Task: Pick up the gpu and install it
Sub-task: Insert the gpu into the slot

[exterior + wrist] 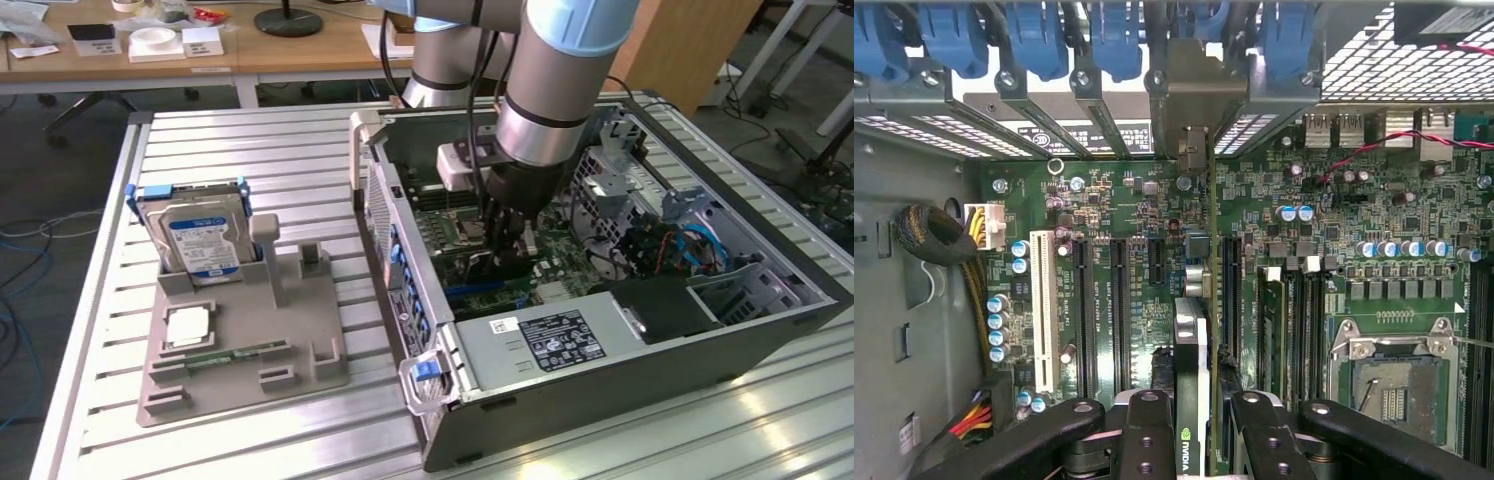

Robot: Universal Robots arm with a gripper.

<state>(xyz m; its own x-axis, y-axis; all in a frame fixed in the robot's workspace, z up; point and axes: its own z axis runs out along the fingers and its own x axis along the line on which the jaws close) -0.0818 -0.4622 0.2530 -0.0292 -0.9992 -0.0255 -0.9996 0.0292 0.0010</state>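
The arm reaches down into the open computer case (627, 330), which lies on its side on the slatted metal table (240, 150) toward the exterior view's right. The gripper (505, 262) hangs low over the green motherboard (567, 275), its black fingers (1147, 440) closed narrowly on the gpu (1191, 400). In the wrist view the card stands on edge between the two fingers, its thin dark body running away from the camera toward the rear slot openings, and its silver end bracket (1199, 100) sits up against the row of blue slot latches (1114, 40). The card lies in line with the black expansion slots (1119, 310), some way from the white slot (1041, 305); whether it is fully seated in a slot cannot be told. The empty processor socket (1399, 375) shows to one side of the card. On the exterior view's left, well apart from the case, a grey parts holder (240, 340) rests on the table with the silver hard drive (200, 240) standing upright at its far end and a slim green memory stick (227, 355) lying nearer the front.
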